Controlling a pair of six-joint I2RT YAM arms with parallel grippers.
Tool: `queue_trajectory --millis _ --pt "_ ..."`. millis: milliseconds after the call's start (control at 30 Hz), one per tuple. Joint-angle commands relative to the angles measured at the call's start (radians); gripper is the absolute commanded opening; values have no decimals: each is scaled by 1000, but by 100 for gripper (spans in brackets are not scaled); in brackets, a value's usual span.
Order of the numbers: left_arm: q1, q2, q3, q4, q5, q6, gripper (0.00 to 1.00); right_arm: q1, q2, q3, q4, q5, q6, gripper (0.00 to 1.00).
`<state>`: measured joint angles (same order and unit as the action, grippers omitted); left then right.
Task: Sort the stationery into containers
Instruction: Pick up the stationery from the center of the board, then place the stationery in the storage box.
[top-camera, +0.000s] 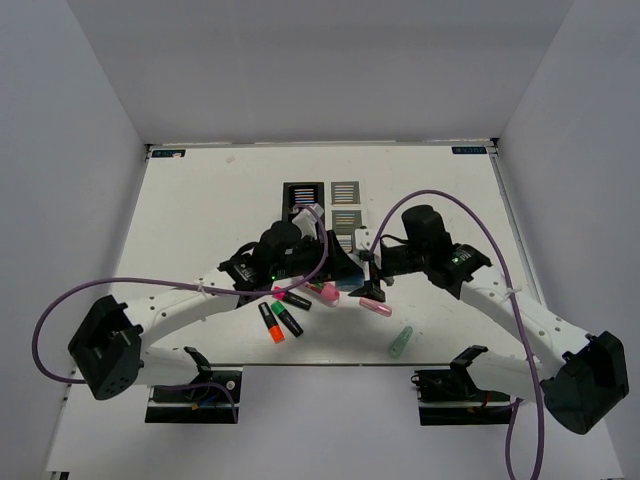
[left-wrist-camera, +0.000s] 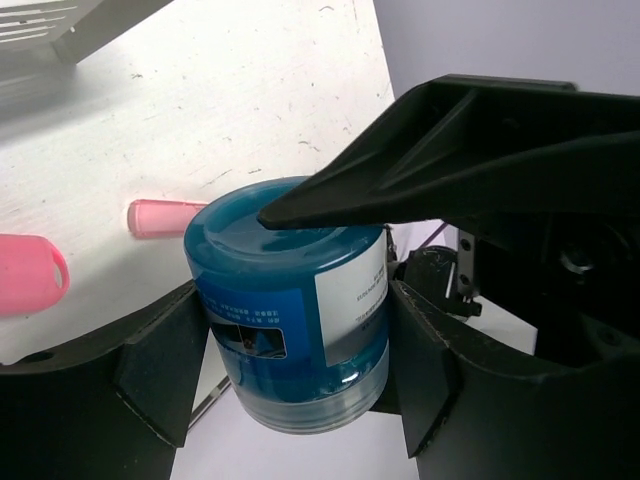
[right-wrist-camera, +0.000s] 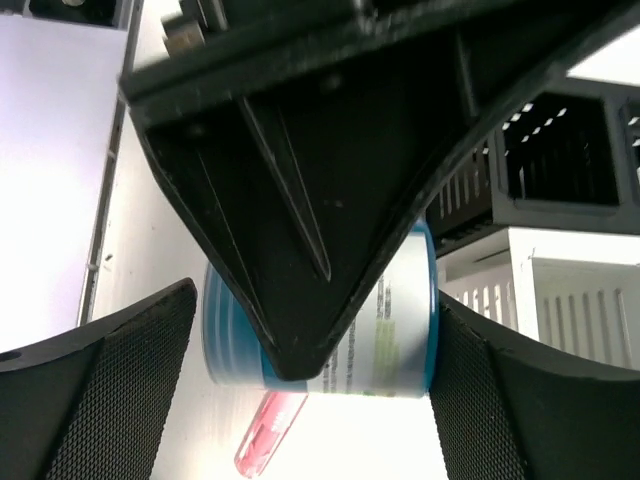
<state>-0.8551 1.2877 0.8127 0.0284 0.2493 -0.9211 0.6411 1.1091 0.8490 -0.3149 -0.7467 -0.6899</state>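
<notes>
Three highlighters (top-camera: 288, 320), one blue-white roll (left-wrist-camera: 290, 320), four bins (top-camera: 346, 190).

White counter (top-camera: 200, 200) lying flat inside a booth, with pale grey walls (top-camera: 320, 70) closing in its far and side edges. Small bluish tags (top-camera: 168, 154) sitting at its two far corners. Fine dark scuff marks (left-wrist-camera: 250, 80) speckling the surface up close.

a matte white worktop (top-camera: 220, 200) sits boxed in by plain pale grey panels: a back wall (top-camera: 320, 70) along its far edge, a left wall (top-camera: 60, 180) and a right wall (top-camera: 580, 150). a small blue sticker (top-camera: 168, 154) marks each far corner. the light is soft and even.
</notes>
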Motion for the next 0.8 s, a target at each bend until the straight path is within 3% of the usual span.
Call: queue_trajectory --millis 0,167,233,333,367,400,433,467,500,633,767 --pt "4 -44 66 0 -30 30 0 11 -40 12 57 -36 47 90" --pt "56 -91 159 -126 -42 111 0 5 -55 48 -15 84 24 90" --pt "89 -99 253 -246 -62 148 0 8 -64 55 -44 122 23 90" --pt "129 -81 411 -452 -193 330 0 6 -101 45 -96 253 27 90" --pt "137 -73 436 -470 -243 400 0 5 -116 33 -98 327 39 90" --pt "155 -55 483 -475 -334 463 0 0 -123 12 -98 393 43 81" --pt "156 -50 485 -447 -355 491 0 0 -136 1 -98 446 35 81" --pt "175 -42 485 -423 -408 545 0 2 -141 -22 -99 467 24 3" --pt "186 -22 479 -400 -438 588 0 3 -162 -37 -76 557 29 0" --pt "252 82 522 -335 -434 627 0 -1 -183 -145 -24 647 36 0" --pt "307 159 539 -288 -375 617 0 -8 -170 -189 14 673 47 45"
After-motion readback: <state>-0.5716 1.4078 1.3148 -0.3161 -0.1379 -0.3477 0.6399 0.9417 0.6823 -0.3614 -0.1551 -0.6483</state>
